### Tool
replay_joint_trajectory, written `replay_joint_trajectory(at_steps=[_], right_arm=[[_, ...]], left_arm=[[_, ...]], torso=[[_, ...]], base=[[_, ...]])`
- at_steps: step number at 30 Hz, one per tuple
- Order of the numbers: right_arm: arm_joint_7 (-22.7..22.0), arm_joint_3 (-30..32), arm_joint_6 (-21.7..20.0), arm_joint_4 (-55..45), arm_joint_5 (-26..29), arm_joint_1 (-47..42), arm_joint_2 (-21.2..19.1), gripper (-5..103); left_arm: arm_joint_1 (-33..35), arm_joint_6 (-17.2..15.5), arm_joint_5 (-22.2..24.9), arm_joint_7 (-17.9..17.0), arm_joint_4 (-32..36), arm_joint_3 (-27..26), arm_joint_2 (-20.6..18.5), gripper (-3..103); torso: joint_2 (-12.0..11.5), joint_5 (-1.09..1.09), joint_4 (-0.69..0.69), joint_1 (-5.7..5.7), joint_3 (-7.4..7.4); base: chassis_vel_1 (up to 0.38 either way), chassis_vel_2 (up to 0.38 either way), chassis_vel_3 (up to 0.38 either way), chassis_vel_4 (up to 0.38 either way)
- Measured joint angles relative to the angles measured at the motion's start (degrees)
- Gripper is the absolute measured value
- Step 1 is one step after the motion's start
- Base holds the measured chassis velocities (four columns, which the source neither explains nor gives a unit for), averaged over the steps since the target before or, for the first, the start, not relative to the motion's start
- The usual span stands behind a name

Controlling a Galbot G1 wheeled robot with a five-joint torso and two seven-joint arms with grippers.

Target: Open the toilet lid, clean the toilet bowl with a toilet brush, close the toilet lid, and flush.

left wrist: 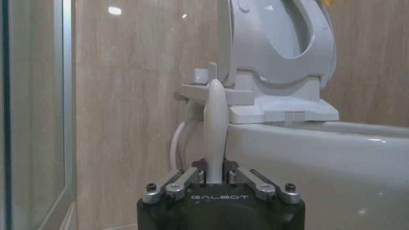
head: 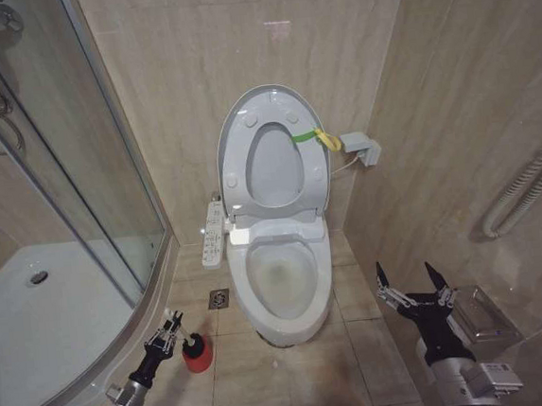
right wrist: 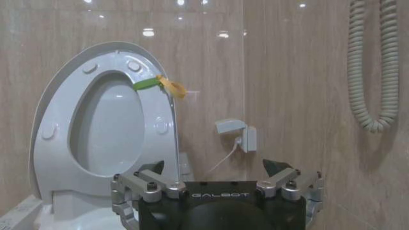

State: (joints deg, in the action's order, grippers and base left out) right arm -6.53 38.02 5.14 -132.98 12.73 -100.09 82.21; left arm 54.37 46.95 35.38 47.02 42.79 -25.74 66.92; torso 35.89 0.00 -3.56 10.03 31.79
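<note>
The toilet lid (head: 275,165) stands raised against the back wall with the seat ring in front of it and a yellow-green band (head: 303,136) on its right edge. Below it the white toilet bowl (head: 283,287) lies uncovered. Left of the bowl, the toilet brush (head: 194,342) stands in its red holder (head: 198,356) on the floor. My left gripper (left wrist: 215,173) is shut on the brush's white handle (left wrist: 215,120), low beside the bowl (left wrist: 319,158). My right gripper (head: 413,281) hovers open and holds nothing, right of the bowl, facing the lid (right wrist: 105,124).
A curved glass shower enclosure (head: 70,183) and its tray fill the left side. A control panel (head: 214,235) hangs left of the bowl, and a floor drain (head: 219,299) lies below it. A wall socket (head: 361,146), a coiled hose (head: 526,190) and a metal holder (head: 480,313) line the right wall.
</note>
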Motion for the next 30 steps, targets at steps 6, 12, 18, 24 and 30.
replay_joint_trajectory(at_steps=[6,12,18,24,30], right_arm=[[0.0,0.0,0.0,0.0,0.0,0.0,0.0,100],[0.0,0.0,0.0,0.0,0.0,0.0,0.0,100],[0.0,0.0,0.0,0.0,0.0,0.0,0.0,100],[0.0,0.0,0.0,0.0,0.0,0.0,0.0,100],[0.0,0.0,0.0,0.0,0.0,0.0,0.0,100]], left_arm=[[-0.7,0.0,0.0,0.1,-1.0,0.0,-0.8,17],[-1.3,0.0,-0.2,-0.1,-2.3,0.4,-1.5,17],[-2.4,0.0,-0.4,0.1,-3.5,1.0,-1.3,17],[-2.5,0.0,-0.6,0.2,-4.6,1.2,-0.7,17],[-2.4,0.0,-0.4,0.0,-6.2,1.0,-0.2,17]], torso=[[0.1,0.00,0.00,0.06,0.08],[0.2,0.00,0.01,0.10,0.13],[0.3,0.00,0.00,0.15,0.17],[0.4,0.00,0.00,0.17,0.21],[0.4,0.00,0.01,0.19,0.23]], base=[[0.000,0.000,0.000,0.000],[0.000,0.000,0.000,0.000],[0.000,0.000,0.000,0.000],[0.000,0.000,0.000,0.000],[0.000,0.000,0.000,0.000]])
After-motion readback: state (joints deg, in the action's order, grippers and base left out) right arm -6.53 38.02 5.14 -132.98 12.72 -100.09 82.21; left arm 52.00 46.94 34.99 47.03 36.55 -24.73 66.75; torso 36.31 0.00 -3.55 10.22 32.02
